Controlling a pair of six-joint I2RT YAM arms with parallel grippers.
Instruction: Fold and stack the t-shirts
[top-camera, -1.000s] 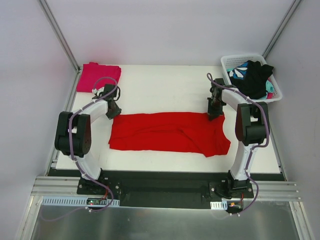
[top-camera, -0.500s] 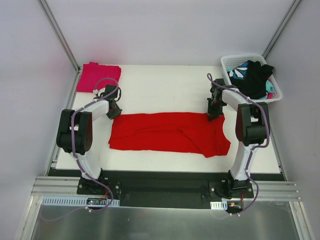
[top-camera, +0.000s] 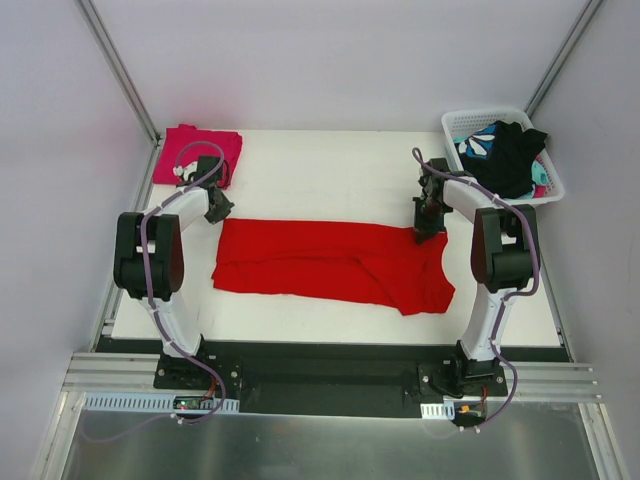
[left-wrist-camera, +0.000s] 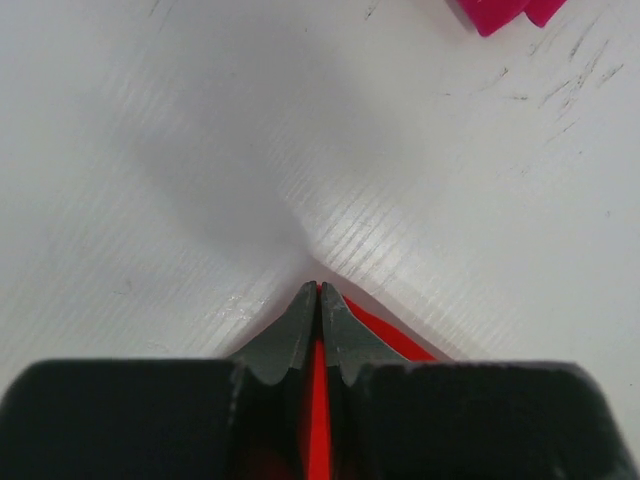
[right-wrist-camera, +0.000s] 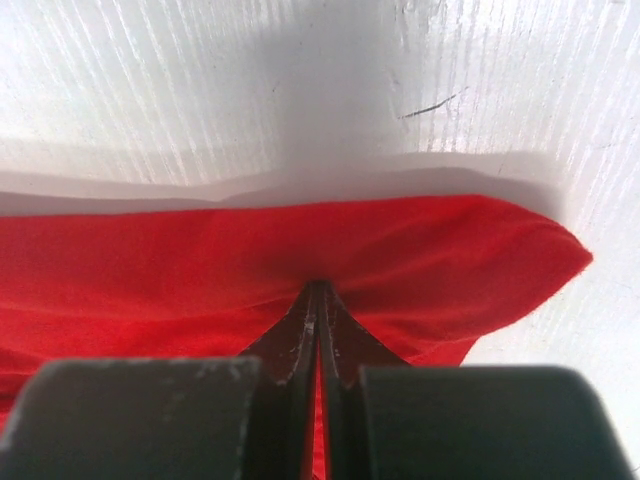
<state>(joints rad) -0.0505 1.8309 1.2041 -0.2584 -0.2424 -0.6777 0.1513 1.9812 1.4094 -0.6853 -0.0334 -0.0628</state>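
On the white counter (top-camera: 330, 170), the left fingers (left-wrist-camera: 312, 305) have just shut tight on the far-left corner of the red t-shirt (top-camera: 320, 262) spread mid-counter, joining the right fingers (right-wrist-camera: 312, 300) pinched on its far-right corner, so the fold can likely begin.

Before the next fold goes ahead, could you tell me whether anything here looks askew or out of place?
The red t-shirt is no neat strip: its right end juts out nearer than the rest, and wrinkles run across it. The black garment lies heaped, unfolded, in the basket.
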